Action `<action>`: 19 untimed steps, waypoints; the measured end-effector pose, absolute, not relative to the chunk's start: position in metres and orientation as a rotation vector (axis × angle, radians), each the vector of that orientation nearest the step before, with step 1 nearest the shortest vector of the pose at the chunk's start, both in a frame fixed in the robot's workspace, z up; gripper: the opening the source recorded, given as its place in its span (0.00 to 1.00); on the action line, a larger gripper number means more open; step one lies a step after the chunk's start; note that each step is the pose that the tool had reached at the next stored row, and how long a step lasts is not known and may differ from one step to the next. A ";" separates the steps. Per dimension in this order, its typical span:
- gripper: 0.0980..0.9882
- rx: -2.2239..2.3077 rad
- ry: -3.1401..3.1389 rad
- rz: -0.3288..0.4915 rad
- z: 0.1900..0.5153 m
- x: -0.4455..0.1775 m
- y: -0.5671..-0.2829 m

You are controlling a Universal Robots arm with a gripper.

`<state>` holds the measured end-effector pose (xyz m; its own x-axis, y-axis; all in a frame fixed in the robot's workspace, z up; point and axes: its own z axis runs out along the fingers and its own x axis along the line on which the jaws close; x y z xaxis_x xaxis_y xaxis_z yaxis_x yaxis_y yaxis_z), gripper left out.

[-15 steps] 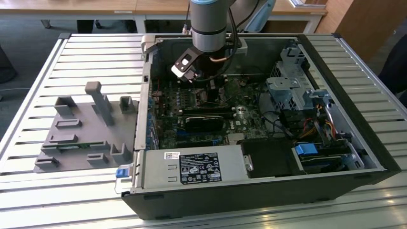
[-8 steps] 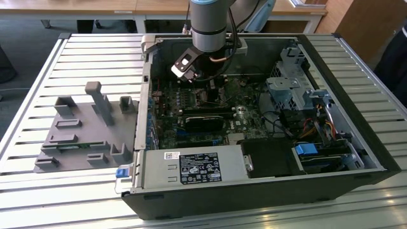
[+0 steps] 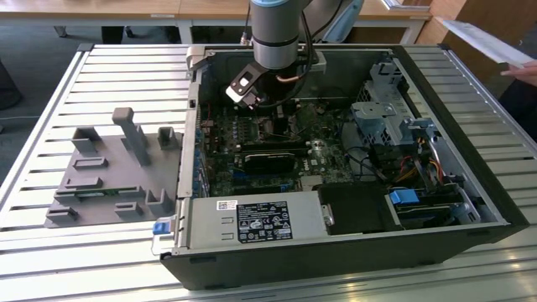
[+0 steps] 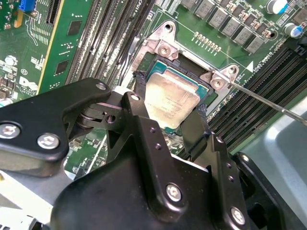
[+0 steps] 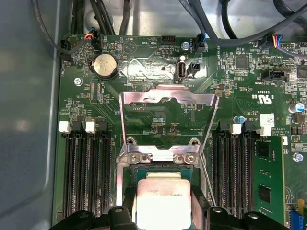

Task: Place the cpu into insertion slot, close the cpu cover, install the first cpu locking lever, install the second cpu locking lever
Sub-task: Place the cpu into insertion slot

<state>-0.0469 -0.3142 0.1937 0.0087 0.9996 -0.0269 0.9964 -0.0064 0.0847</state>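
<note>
Counted on the slatted desk [image 3: 84,264]: one open computer case [image 3: 336,258], one grey fixture tray [image 3: 109,170], one Universal Robots arm [image 3: 275,31]. Counted inside the case: one cpu [image 4: 171,103], one insertion slot [image 4: 158,67], one cpu cover [image 5: 139,97], one power supply [image 3: 251,221], one coin cell battery [image 5: 104,65], and two banks of black memory slots [image 5: 86,172]. Made out one thin wire locking lever [image 4: 268,99] with certainty.

Found the arm reaching straight down into the case, with the end effector [image 4: 172,96] poised directly over the insertion slot. Found two black fingers [image 4: 205,132] straddling the cpu, set against two opposite edges and pinching it.

Recorded the cpu as a flat square chip with a pale silvery-beige metal face bearing faint print. Face up, roughly level, lying within the insertion slot's silvery rim. Cannot tell whether fully seated.

Recorded the cpu cover as a thin silvery frame with a cut-out middle. Swung open and standing back from the hinge side of the insertion slot, not over the cpu. Locking lever slanting away from one corner of the insertion slot.

Memory banks flanking the insertion slot, one on each side. Power supply well apart from the insertion slot. Fixture tray outside the case, toward the exterior view's left of the insertion slot. Noted one person's hand [image 3: 522,70] with a paper sheet [image 3: 482,41], well apart toward the exterior view's right.
</note>
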 end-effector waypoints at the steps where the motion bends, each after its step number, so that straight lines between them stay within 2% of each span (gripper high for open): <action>1: 0.49 2.173 2.157 0.062 0.194 -0.047 -0.314; 19: 0.49 2.174 2.156 0.062 0.192 -0.047 -0.314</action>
<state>-0.0469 -0.3141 0.1924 0.0091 0.9996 -0.0268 0.9964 -0.0068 0.0847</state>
